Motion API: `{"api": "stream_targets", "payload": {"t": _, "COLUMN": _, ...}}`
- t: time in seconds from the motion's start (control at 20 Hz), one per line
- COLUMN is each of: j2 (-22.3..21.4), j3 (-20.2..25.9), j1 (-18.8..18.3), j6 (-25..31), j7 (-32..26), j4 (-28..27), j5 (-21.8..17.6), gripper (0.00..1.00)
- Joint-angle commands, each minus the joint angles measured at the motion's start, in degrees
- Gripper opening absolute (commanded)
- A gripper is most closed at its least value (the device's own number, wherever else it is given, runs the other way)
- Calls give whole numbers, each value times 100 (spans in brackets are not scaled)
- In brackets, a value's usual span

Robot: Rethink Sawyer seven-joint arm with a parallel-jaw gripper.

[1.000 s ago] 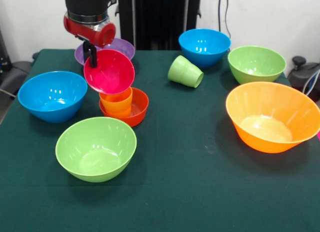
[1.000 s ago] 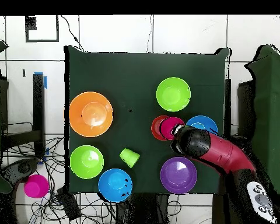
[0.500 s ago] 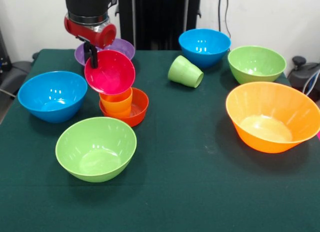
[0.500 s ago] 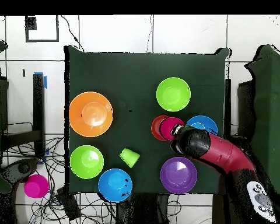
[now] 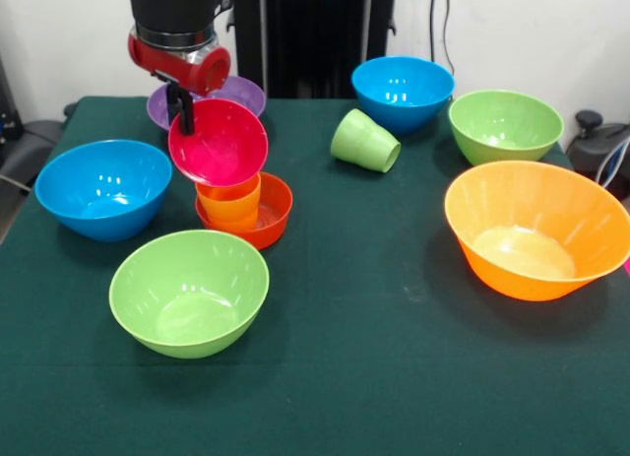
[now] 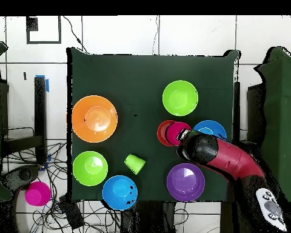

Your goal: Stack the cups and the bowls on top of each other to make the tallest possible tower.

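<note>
Front view: magenta bowl (image 5: 219,141) tilted over orange cup (image 5: 228,200) in red bowl (image 5: 264,218).
Gripper (image 5: 179,109) pinches the magenta bowl's rim; released this tilted, it would likely slide off and topple the tower.

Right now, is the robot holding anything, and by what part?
Yes: its gripper holds the magenta bowl by its rim, tilted, above the orange cup.

Purple bowl (image 5: 236,90) half hidden behind arm (image 5: 177,32) and magenta bowl (image 5: 219,141).
</note>
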Motion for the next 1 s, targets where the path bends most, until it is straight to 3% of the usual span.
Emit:
{"api": "stream_targets", "payload": {"t": 0.05, "j2": 263, "j3": 656, "j1": -12, "j6": -339, "j7": 53, "j4": 104, "j5": -247, "gripper": 0}}
{"api": "stream_targets", "payload": {"t": 1.0, "j2": 318, "j3": 676, "j1": -4, "j6": -404, "j7": 58, "j4": 64, "j5": -282, "gripper": 0}}
